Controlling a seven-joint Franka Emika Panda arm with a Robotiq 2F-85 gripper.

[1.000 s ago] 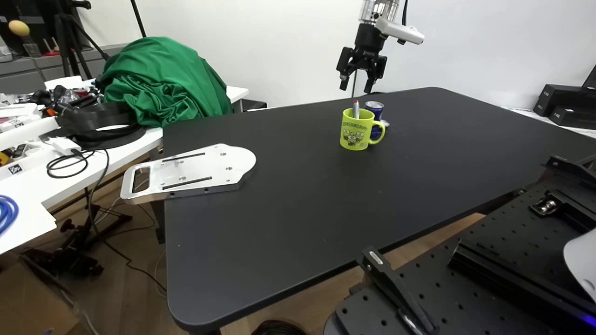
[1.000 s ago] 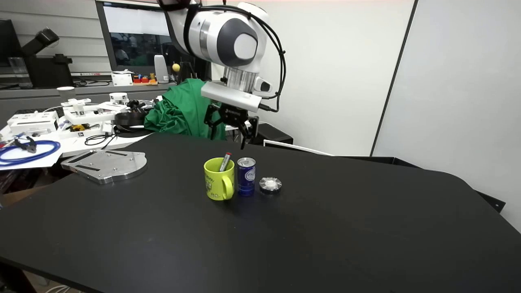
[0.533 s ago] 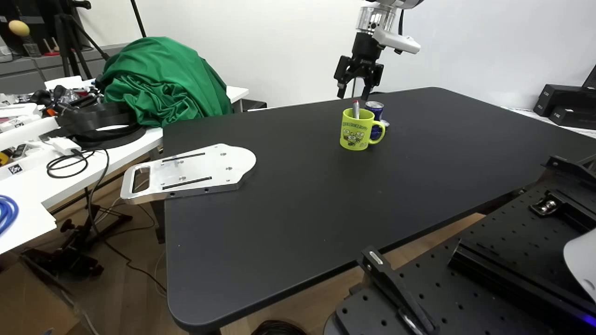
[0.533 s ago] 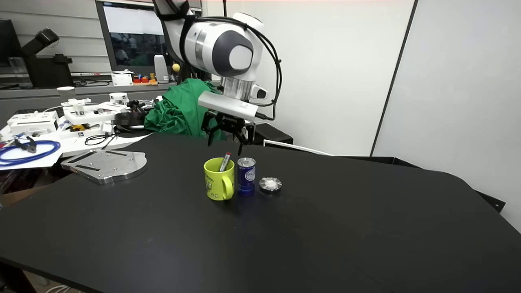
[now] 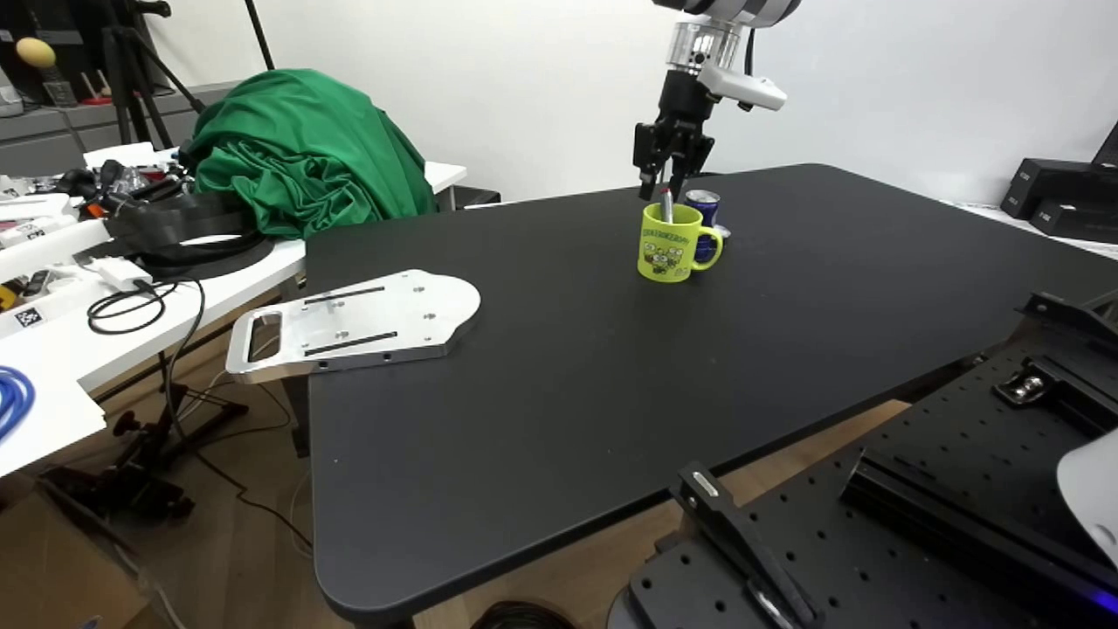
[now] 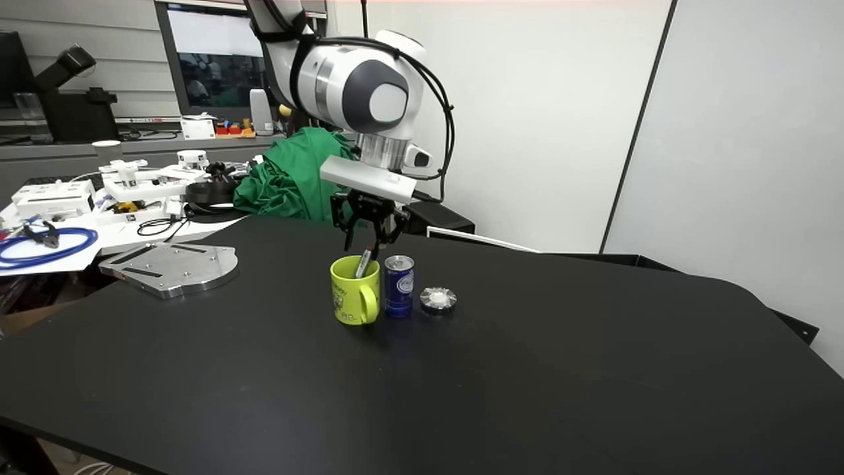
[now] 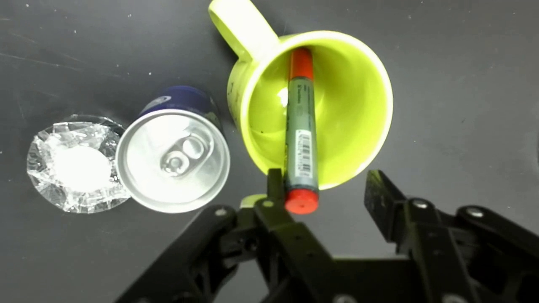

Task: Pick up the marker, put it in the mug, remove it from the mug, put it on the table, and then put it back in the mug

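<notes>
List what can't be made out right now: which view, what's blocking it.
Lower end of the marker: both exterior views, behind the wall of the mug.
Outer end of the mug's handle: wrist view, cut off by the top edge.
Most of the shiny disc: an exterior view, behind the can and handle.
Small print on the marker: wrist view, too small.
Whether the pincer touches the marker: wrist view, depth unclear.

White wall panels [image 6: 534,132] are divided by 1 dark seam [image 6: 637,125]; a dark-framed window [image 6: 217,76] is partly covered — in white, across its upper part. A cluttered white table [image 5: 61,411] is partly draped with green cloth [image 5: 306,148]; brown floor [image 5: 236,568] is exposed below.
</notes>
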